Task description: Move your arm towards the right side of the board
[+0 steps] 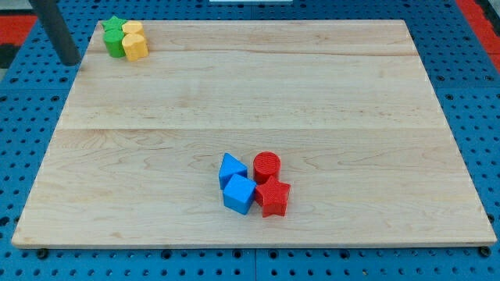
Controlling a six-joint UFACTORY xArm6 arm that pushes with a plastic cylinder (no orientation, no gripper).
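My rod comes down at the view's top left, and my tip (71, 61) rests at the left edge of the wooden board (250, 94). Just right of the tip sits a tight cluster: a green star block (114, 30), a green block (116, 45) below it, a yellow block (133, 29) and a yellow block (137, 48). Near the view's bottom centre is a second cluster: a blue triangular block (231, 168), a blue cube (239, 193), a red cylinder (266, 166) and a red star block (273, 197). The tip touches no block.
The board lies on a blue pegboard table (469, 94) with rows of holes. Red surface shows at the top corners of the view.
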